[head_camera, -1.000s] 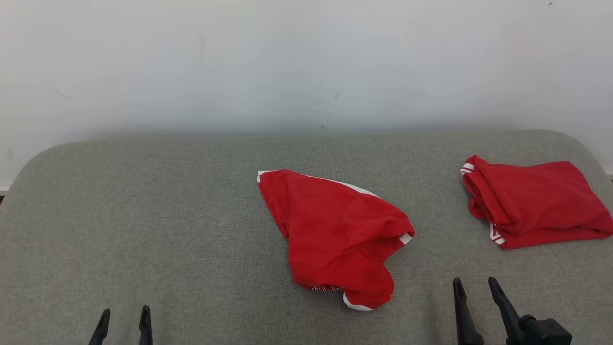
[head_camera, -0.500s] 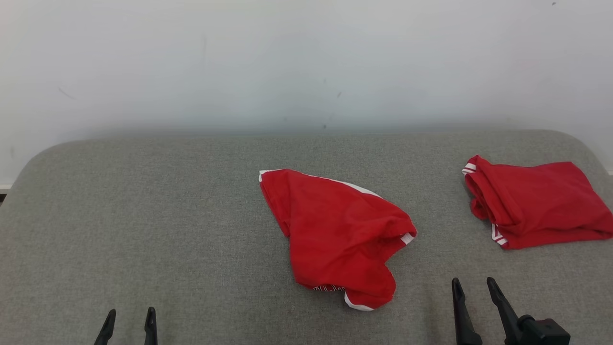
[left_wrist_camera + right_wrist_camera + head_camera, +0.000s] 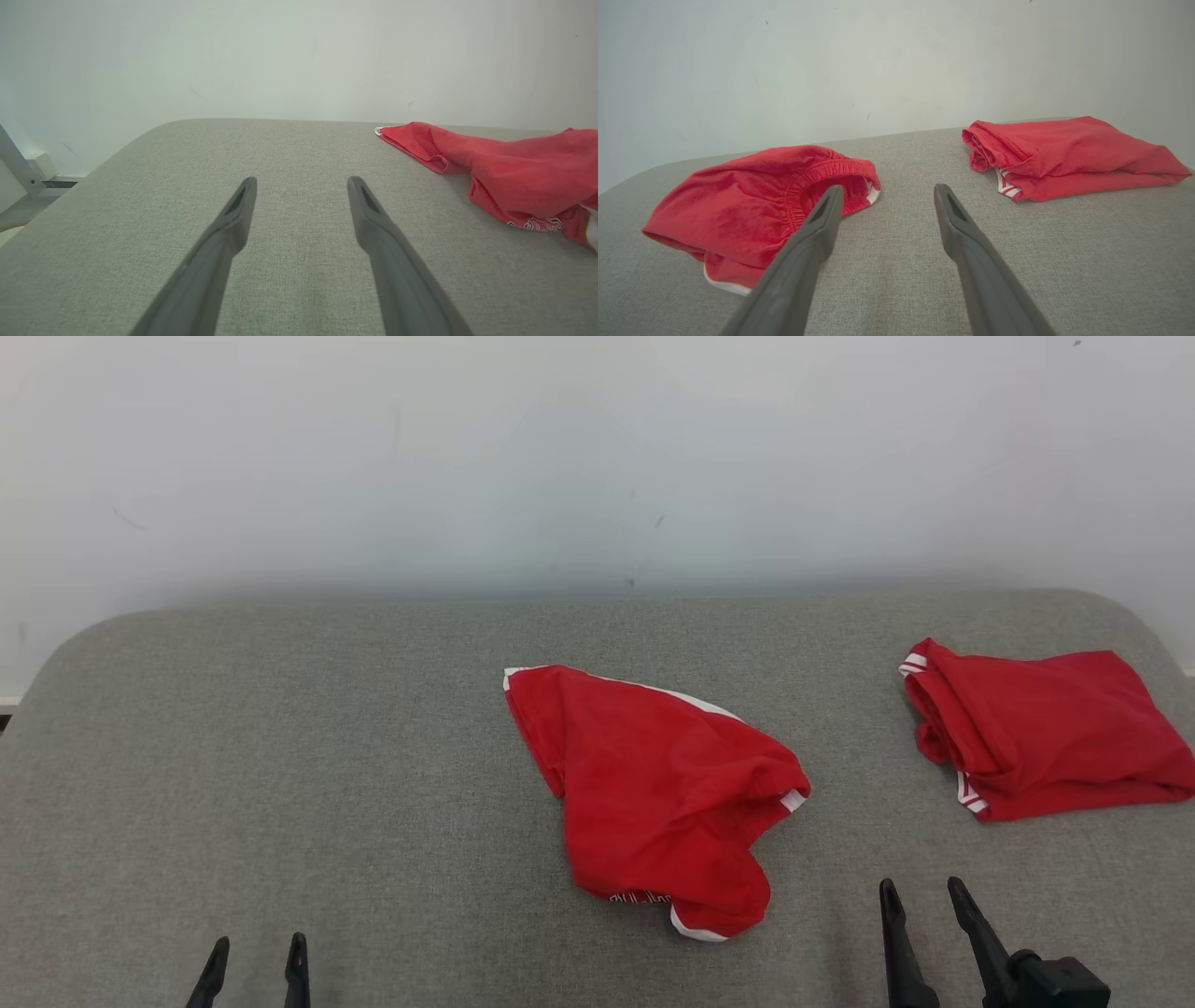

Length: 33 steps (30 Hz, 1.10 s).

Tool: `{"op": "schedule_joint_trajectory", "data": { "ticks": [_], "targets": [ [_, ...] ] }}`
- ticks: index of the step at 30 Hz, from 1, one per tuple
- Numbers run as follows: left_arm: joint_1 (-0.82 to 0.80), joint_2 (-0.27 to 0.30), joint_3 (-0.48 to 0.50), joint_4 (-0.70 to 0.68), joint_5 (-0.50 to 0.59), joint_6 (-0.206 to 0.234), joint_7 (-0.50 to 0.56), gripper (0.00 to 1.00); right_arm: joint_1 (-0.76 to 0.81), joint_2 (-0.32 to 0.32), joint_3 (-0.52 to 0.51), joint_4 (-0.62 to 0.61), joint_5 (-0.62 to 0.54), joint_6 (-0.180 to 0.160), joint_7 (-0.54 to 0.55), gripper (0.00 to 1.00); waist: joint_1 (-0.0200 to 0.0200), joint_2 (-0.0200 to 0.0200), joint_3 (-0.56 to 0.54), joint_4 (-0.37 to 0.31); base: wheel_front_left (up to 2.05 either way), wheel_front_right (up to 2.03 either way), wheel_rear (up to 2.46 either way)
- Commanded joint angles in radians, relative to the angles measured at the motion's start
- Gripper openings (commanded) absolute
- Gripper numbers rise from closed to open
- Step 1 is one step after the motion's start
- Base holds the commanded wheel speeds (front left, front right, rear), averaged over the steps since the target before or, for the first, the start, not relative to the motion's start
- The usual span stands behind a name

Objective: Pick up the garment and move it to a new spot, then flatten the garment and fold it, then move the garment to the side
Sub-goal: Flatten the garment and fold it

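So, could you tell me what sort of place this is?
Probably a lab or test bay for garment folding: a grey fabric-covered table against a bare white wall, with one crumpled red garment and a folded red garment aside.

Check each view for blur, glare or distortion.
Head view: soft even light, no glare, garment sharp. Left wrist view: left end effector looms large, table edge bowed. Right wrist view: same stretch on right end effector; folded garment crisp.

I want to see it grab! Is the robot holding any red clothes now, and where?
Nothing is held. The left gripper and right gripper are both open, apart from the crumpled red garment.
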Motion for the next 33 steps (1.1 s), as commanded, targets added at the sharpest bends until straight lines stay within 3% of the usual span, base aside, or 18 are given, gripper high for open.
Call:
{"op": "schedule_joint_trajectory", "data": {
  "ticks": [1, 14, 18, 22, 33],
  "targets": [
    [-0.015, 0.005, -0.001, -0.001, -0.006, -0.001, -0.003, 1.0, -0.009, 0.0, 0.0, -0.002, 0.001, -0.003, 0.0, 1.0, 0.0, -0.0001, 0.0, 0.0, 0.0, 0.0, 0.0],
    [-0.081, 0.013, -0.107, -0.004, -0.026, 0.0, -0.003, 1.0, -0.016, 0.0, 0.002, 0.0, 0.01, -0.003, 0.0, 1.0, 0.0, -0.0001, 0.006, -0.007, 0.0, 0.0, 0.0],
    [-0.108, 0.017, -0.13, 0.002, -0.039, 0.0, -0.003, 1.0, -0.021, 0.0, 0.06, 0.025, 0.016, -0.003, 0.0, 1.0, 0.0, -0.0001, 0.01, -0.007, 0.0, 0.0, 0.0],
    [-0.131, 0.014, -0.155, 0.009, -0.046, 0.0, -0.003, 1.0, -0.09, -0.001, 0.155, 0.161, 0.015, -0.003, 0.0, 1.0, 0.0, -0.0001, 0.017, 0.008, 0.0, 0.0, 0.0],
    [-0.142, 0.007, -0.177, 0.026, -0.055, 0.0, -0.003, 1.0, -0.348, -0.029, 0.295, 0.602, -0.002, -0.003, 0.007, 1.0, 0.0, -0.0001, 0.019, 0.104, 0.0, 0.0, 0.0]
  ]
}}
